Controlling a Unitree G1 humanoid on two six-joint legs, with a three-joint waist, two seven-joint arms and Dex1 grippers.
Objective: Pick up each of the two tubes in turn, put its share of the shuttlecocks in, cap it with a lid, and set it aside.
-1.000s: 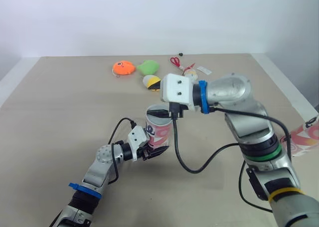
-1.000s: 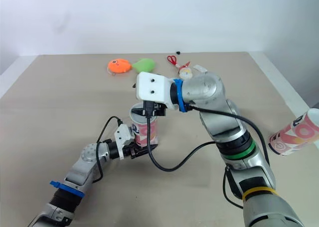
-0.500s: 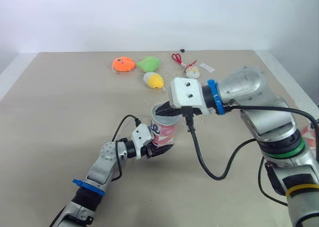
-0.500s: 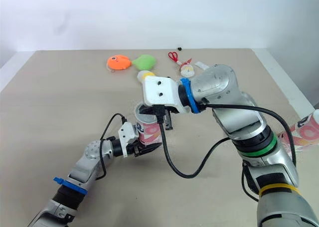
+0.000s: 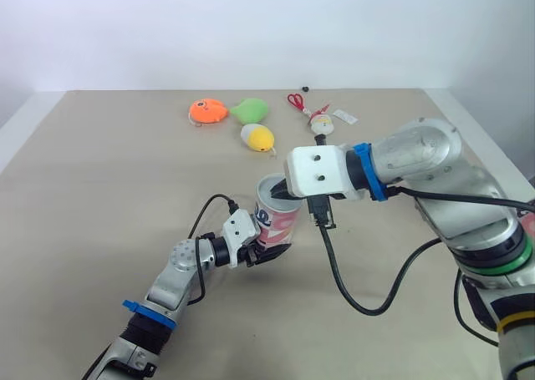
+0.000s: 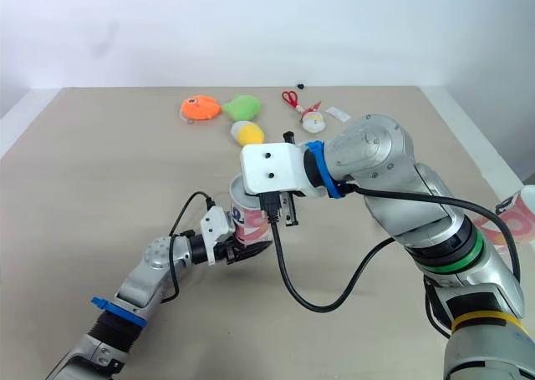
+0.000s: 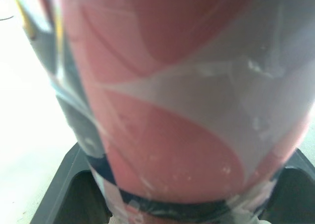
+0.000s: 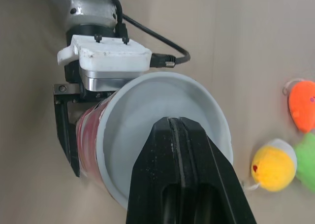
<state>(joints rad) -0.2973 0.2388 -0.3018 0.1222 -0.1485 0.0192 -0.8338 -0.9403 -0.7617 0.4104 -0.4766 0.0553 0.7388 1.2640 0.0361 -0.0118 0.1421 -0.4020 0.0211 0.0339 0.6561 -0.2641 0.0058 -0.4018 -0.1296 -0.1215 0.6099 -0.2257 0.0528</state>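
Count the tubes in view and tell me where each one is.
2. The first tube is mid-table, held in the left claw. The second tube is at the far right, cut off by the frame edge. None appears hidden.

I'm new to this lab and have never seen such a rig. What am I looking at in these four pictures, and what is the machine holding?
It is a two-armed humanoid robot. The two wide pictures come from cameras in its head, looking down over its arms at a tan table. The two close pictures come from cameras on its wrists. The left gripper is clamped around the lower part of a pink and white patterned tube, which is capped with a pale lid. The right gripper, its black fingers shut together, points at the tube's lid; I see nothing between them. Farther back lie an orange soft toy, a green soft toy, a yellow soft toy and red-handled scissors.
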